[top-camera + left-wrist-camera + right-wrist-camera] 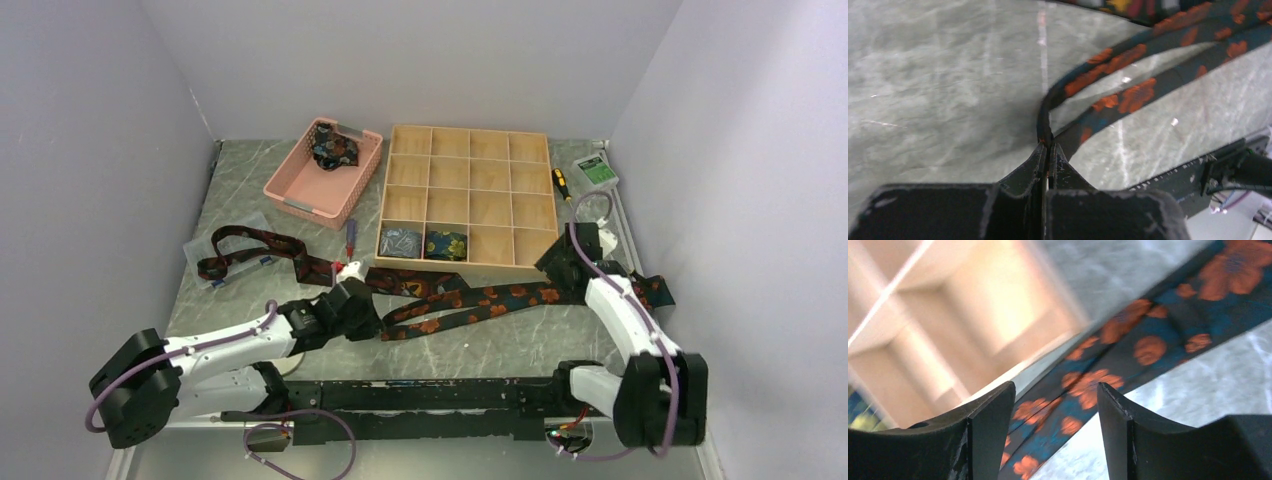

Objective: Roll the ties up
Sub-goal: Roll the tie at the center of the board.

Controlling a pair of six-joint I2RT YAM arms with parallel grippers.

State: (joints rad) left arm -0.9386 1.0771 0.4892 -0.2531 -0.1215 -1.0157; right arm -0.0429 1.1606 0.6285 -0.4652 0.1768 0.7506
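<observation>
Orange-flowered tie (480, 300) lies stretched across the worktop (500, 350), just in front of the wooden tray (468, 262). Left pincer (1048, 148) is clamped on a fold at its end — rolling looks not yet begun. Right pincer (1055, 410) hangs open over the strip — you'd want it steadying the cloth while the left winds.

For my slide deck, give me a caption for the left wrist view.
Left gripper shut on the fold of an orange-flowered tie, grey table behind.
</observation>
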